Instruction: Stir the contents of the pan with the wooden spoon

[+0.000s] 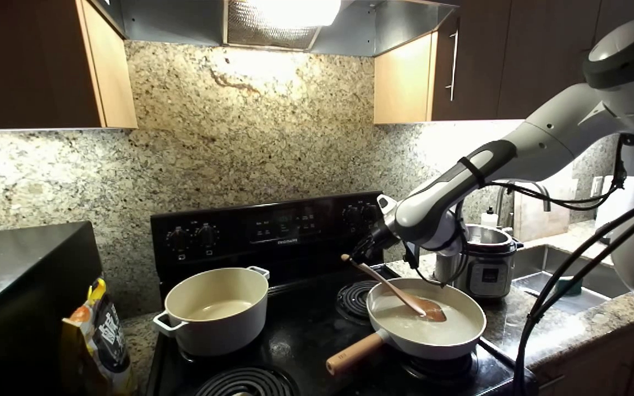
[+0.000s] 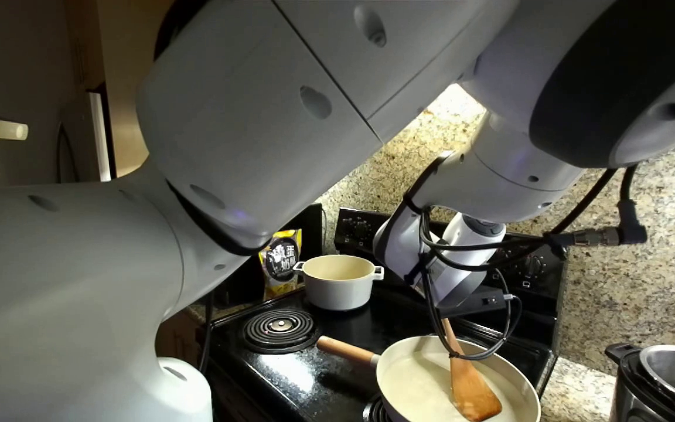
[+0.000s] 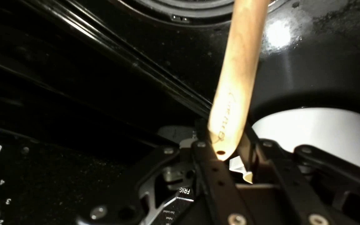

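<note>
The cream-white pan (image 1: 432,348) sits on a burner with its pale wooden handle pointing out; the pan (image 2: 385,381) also shows in an exterior view. Pale smooth contents (image 1: 399,323) cover its bottom. The wooden spoon (image 1: 384,281) leans over the pan's rim, tilted. Its wide flat head (image 2: 472,391) rests in the contents. My gripper (image 1: 355,256) is beyond the pan, near the stove's back panel. In the wrist view my gripper (image 3: 227,134) is shut on the end of the spoon's handle (image 3: 241,68). In an exterior view the arm hides the fingers.
A deep cream two-handled pot (image 1: 215,333) stands on the stove beside the pan. The stove's back panel (image 1: 295,225) rises close behind the gripper. A steel electric cooker (image 1: 486,275) stands on the counter near the pan. A yellow-black bag (image 1: 109,341) stands beyond the pot.
</note>
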Action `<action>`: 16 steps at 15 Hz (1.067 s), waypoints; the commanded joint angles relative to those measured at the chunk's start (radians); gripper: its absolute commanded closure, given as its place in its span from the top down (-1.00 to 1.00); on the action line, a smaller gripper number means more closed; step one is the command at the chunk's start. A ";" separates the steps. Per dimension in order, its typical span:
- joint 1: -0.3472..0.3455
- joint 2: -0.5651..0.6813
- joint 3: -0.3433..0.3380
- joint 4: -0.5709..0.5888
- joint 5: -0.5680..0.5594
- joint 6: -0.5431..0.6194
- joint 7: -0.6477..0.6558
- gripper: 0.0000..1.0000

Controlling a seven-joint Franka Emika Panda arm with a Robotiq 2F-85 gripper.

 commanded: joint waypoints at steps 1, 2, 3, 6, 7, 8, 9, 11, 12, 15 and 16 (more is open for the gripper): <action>-0.021 -0.019 -0.020 -0.032 -0.027 -0.049 0.058 -0.79; -0.019 -0.007 -0.024 -0.030 -0.026 -0.074 0.054 -0.79; -0.012 -0.004 -0.032 -0.030 -0.021 -0.086 0.050 -0.79; 0.010 0.023 -0.031 -0.018 -0.005 -0.165 0.021 -0.80; 0.018 0.031 -0.028 -0.012 0.001 -0.186 0.013 -0.79; 0.026 0.035 -0.023 -0.009 0.007 -0.206 0.009 -0.80; 0.040 0.033 -0.022 -0.009 0.009 -0.212 0.004 -0.79; 0.055 0.040 -0.009 -0.005 0.012 -0.217 -0.003 -0.79; 0.063 0.040 -0.002 -0.003 0.011 -0.212 -0.003 -0.79; 0.078 0.027 0.018 0.000 0.009 -0.194 -0.002 -0.79; 0.076 0.024 0.029 0.002 0.009 -0.199 -0.002 -0.79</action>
